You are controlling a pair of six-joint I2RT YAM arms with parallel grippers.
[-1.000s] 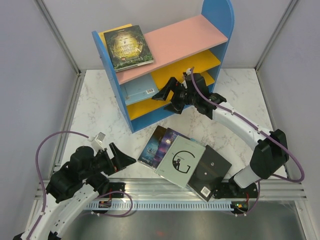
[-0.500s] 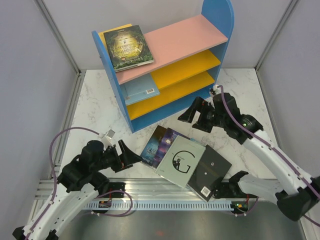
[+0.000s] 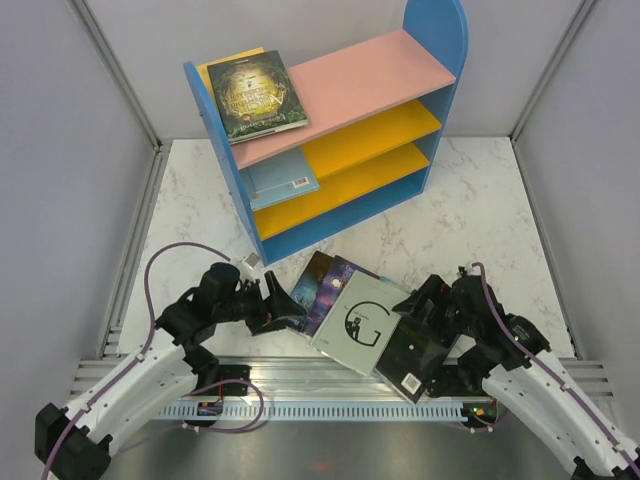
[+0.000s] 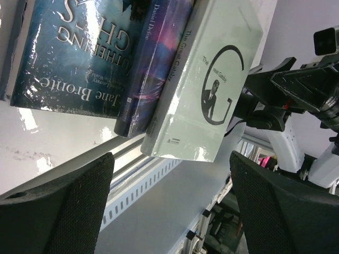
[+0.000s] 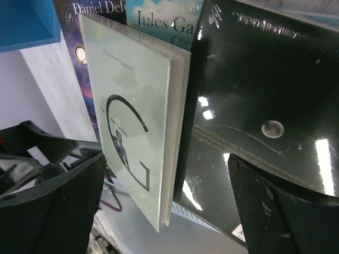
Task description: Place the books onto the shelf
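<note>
Paperbacks are lying fanned and overlapping at the near edge of the surface [image 3: 470,220], between the two hands. The black book [image 3: 418,352] is sitting nearest and furthest right, and its near corner is appearing to jut out over the metal rail [image 3: 300,375]. The pale grey Great Gatsby book [image 3: 362,322] is overlapping its left edge. The purple galaxy book [image 3: 338,283] and the dark blue book [image 3: 306,292] are tucking under one another further left. In the right wrist view a sky-blue book [image 5: 164,18] is peeking out beyond the grey one.

The left hand [image 3: 283,310] is hovering just left of the fan, released, with jaws spread wide and nothing between them. The right hand [image 3: 422,303] is hanging over the far part of the black book, also released and empty.

These books are looking thin, light and bendy. Their glossy covers are throwing back glare, so they are likely to slide on one another. Lying flat, they are offering little to pinch. The jutting corner of the black book, or the raised spine edge of the grey one, is looking like the best place to take hold.

Farther back the shelf [image 3: 440,30] is standing on the surface. A dark green book [image 3: 255,95] is resting on a yellow book [image 3: 215,68] at the left end of its pink top board [image 3: 370,70]. A pale blue book [image 3: 280,180] is lying on the left of the upper yellow board [image 3: 380,130].
</note>
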